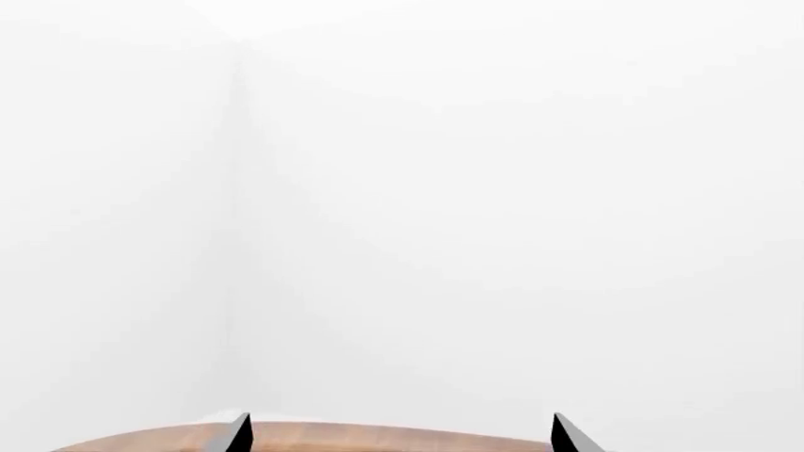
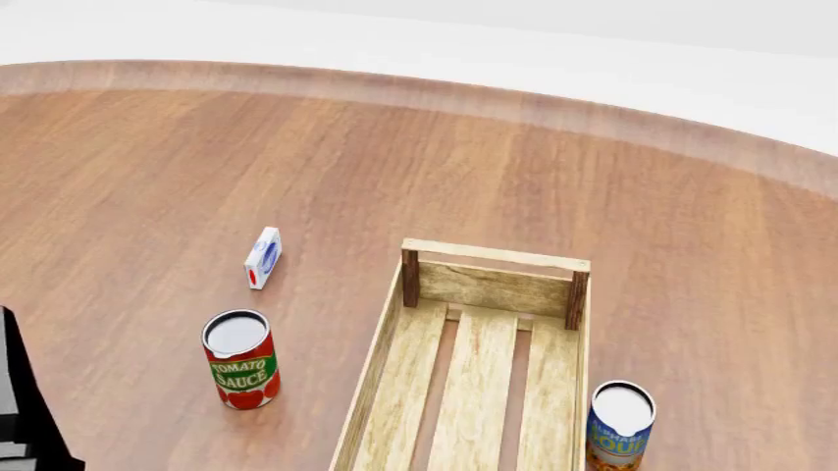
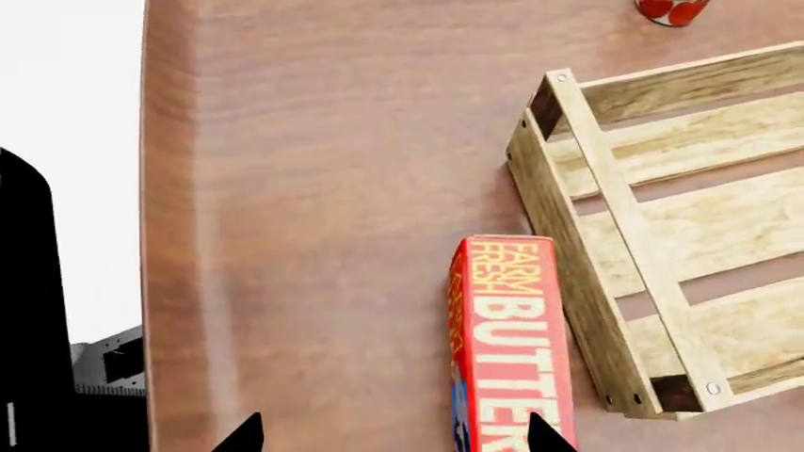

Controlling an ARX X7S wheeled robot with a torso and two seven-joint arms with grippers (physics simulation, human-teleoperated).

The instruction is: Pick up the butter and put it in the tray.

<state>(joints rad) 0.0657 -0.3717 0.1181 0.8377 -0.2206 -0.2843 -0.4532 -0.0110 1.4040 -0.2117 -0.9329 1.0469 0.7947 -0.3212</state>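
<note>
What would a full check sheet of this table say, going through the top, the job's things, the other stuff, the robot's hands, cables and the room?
Surface: round wooden table, bare between items.
Job's things: butter lies on the table outside the tray, close beside one short end wall; tray holds nothing seen.
Clutter: tomato sauce can, blue-labelled can, small carton, all outside the tray.
End effectors: left end effector open, holding nothing; right end effector open above the butter.
Cables: nothing seen.
Surroundings: plain white walls.
</note>
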